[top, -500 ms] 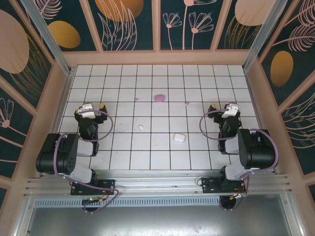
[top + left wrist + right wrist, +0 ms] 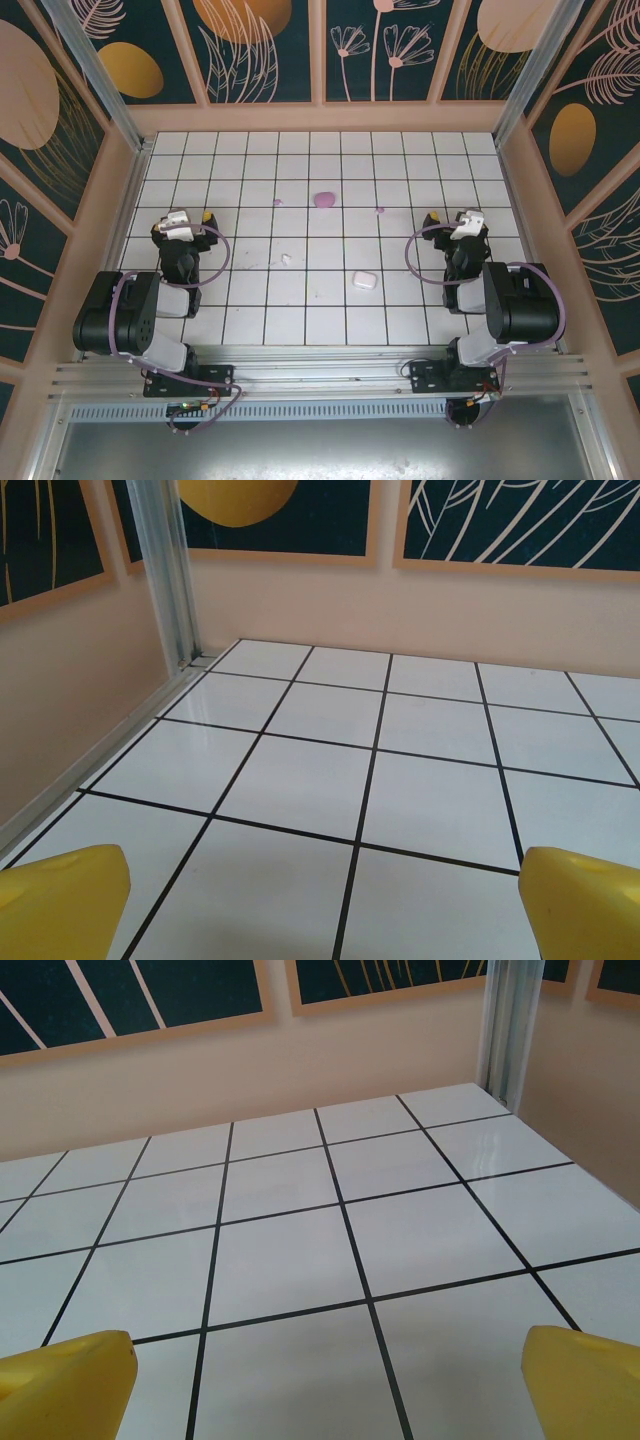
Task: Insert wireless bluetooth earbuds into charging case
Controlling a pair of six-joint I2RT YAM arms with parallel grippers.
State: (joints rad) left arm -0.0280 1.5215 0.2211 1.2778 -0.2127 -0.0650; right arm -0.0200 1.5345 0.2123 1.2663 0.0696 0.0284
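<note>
Nothing has moved. Black left arm (image 2: 118,312) and right arm (image 2: 520,300) stay folded low; left gripper (image 2: 183,218) and right gripper (image 2: 458,220) face out over the white tiled table (image 2: 400,160), yellow fingers (image 2: 60,900) spread wide.

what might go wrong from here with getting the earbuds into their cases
The white earbud is tiny, so the left gripper, wide open, may flick it away when pinching. With a pink case and a white case both out, a pink earbud could end up in the wrong one.
</note>
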